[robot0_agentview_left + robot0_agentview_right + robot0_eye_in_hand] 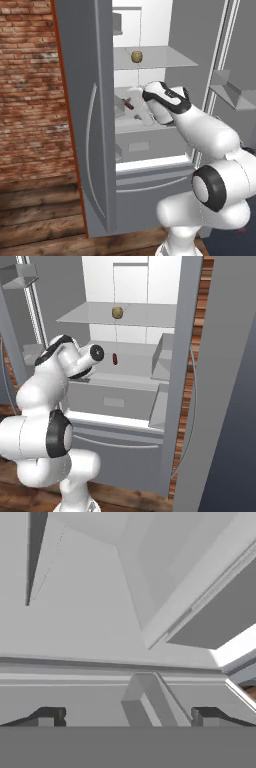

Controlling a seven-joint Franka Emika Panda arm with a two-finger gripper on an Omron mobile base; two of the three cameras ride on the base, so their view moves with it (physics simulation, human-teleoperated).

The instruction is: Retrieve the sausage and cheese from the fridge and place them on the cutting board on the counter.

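The gripper (128, 717) is seen wide open and empty inside the fridge (85, 125). The sausage (115, 359) is laid on the middle shelf, the cheese (117, 312) on the shelf above.

No readable text, labels, brands, numbers or signs on any surface. The fridge (95, 125) doors and white interior carry no lettering.
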